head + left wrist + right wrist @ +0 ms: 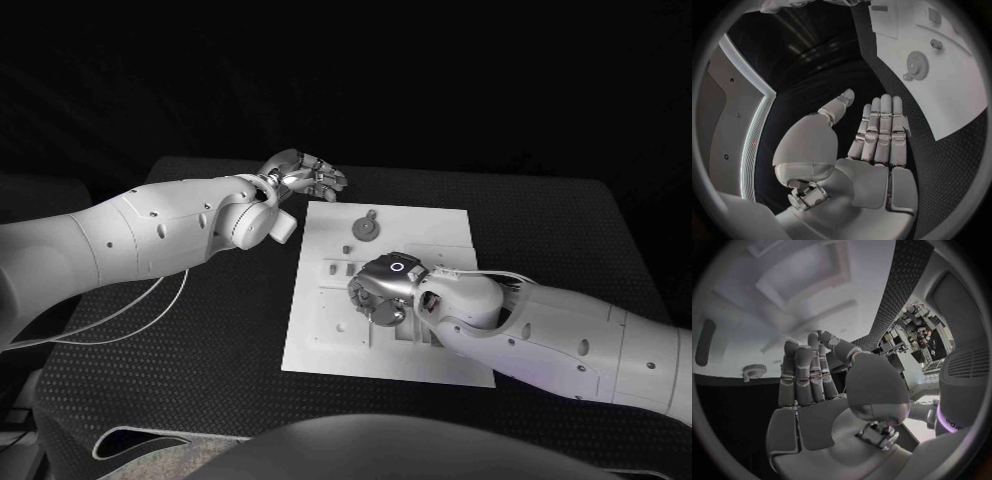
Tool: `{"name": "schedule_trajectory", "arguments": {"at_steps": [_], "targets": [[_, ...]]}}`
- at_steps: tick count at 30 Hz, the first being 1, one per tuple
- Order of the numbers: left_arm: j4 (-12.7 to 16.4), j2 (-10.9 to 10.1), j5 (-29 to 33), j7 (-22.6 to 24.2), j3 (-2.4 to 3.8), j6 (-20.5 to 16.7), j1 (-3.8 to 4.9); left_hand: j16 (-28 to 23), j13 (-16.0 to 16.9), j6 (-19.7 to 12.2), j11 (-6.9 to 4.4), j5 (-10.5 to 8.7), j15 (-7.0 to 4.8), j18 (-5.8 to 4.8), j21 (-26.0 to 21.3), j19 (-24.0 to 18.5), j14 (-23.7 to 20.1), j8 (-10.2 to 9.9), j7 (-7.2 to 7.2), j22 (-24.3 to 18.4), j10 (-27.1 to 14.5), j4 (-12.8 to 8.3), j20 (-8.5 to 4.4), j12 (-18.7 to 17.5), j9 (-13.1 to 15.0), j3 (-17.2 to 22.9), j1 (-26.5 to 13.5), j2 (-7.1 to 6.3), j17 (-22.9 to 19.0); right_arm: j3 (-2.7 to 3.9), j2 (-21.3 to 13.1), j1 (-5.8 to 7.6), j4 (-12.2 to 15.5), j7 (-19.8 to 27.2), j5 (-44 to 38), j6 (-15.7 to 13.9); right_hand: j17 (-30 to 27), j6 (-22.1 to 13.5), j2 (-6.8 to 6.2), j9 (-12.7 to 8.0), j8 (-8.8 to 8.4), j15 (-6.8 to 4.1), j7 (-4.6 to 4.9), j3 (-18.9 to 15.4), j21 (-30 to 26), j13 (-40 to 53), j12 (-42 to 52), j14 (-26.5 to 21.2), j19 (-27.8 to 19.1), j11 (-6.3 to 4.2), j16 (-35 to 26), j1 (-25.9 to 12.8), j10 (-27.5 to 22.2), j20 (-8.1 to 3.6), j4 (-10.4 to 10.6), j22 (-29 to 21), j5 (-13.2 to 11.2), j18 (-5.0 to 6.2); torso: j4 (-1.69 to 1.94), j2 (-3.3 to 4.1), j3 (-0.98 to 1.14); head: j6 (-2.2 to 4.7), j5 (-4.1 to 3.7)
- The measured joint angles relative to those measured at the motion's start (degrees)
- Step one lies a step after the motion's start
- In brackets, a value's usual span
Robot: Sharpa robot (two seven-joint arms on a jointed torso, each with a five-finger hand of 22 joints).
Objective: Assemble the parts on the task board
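The white task board [325, 340] lies in the middle of the black table. A grey gear part [369, 228] sits near its far edge, with a small peg part [349, 232] beside it. My right hand [384, 290] hovers low over the board's middle, fingers pointing down at it. In the right wrist view, the right hand [811, 375] has straight fingers with the thumb bent close to their tips and nothing visible between them; the gear [753, 371] lies beyond. My left hand [303, 175] hangs off the board's far left corner. In the left wrist view, the left hand [876, 135] is flat and empty, near the board [954, 95] and gear [917, 63].
Recesses and slots [335, 268] mark the board's near right part. A white cable [144, 312] loops from my left arm over the table's left side. The black table [562, 230] stretches to the right of the board.
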Motion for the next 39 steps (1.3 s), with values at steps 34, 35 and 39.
{"name": "schedule_trajectory", "arguments": {"at_steps": [34, 35, 39], "targets": [[0.1, -0.2, 0.0, -0.1, 0.0, 0.1, 0.01, -0.2, 0.0, 0.0, 0.0, 0.0, 0.0, 0.0, 0.0, 0.0, 0.0, 0.0, 0.04, -0.2, 0.0, 0.0, 0.0, 0.0, 0.0, 0.0, 0.0, 0.0, 0.2, -0.37, -0.7, -0.01, -0.8, -0.2, 2.3, -0.3, 1.2, -6.9, -5.37, -1.2, -4.14, 2.03, 3.14, -3.3, -0.7, -0.8, -5.8, -1.3, -0.2, 3.19, -0.2, -4.9, -6.5, 0.22, 0.8, 0.9, 0.0, -0.81, -0.02, -0.01, -0.02, -0.05, -0.29], [0.1, -0.2, 0.0, -0.1, 0.0, 0.1, 0.01, -0.2, 0.0, -0.1, 0.0, 0.0, 0.0, 0.0, 0.0, 0.0, 0.0, 0.0, 0.16, -0.2, 0.0, 0.1, 0.0, 0.0, 0.0, -0.1, 0.0, 0.0, 0.3, -0.38, -1.0, -0.02, -0.6, -0.2, 2.4, -0.7, 1.2, -6.9, -5.37, -1.2, -4.14, 2.03, 3.14, -3.5, -0.7, -0.8, -5.8, -1.3, -0.2, 3.2, -0.2, -4.9, -6.5, 0.22, 0.7, 0.9, 0.0, -0.83, -0.02, -0.01, -0.02, -0.04, -0.3], [0.0, -0.2, 0.0, -0.1, 0.0, 0.1, 0.01, -0.2, 0.0, -0.2, 0.0, 0.0, 0.0, 0.0, 0.0, 0.0, 0.0, 0.0, 0.24, -0.2, 0.0, 0.1, 0.0, 0.0, 0.0, -0.1, 0.0, 0.0, 0.3, -0.37, -2.5, -0.03, 0.6, -0.4, 2.7, -3.2, 1.4, -6.9, -5.37, -1.2, -4.14, 2.03, 3.15, -3.5, -0.7, -0.5, -5.7, -1.3, -0.2, 3.16, -0.2, -4.9, -6.4, 0.22, 0.6, 0.9, 0.0, -0.83, -0.04, -0.03, -0.03, 0.06, -0.46]]}}
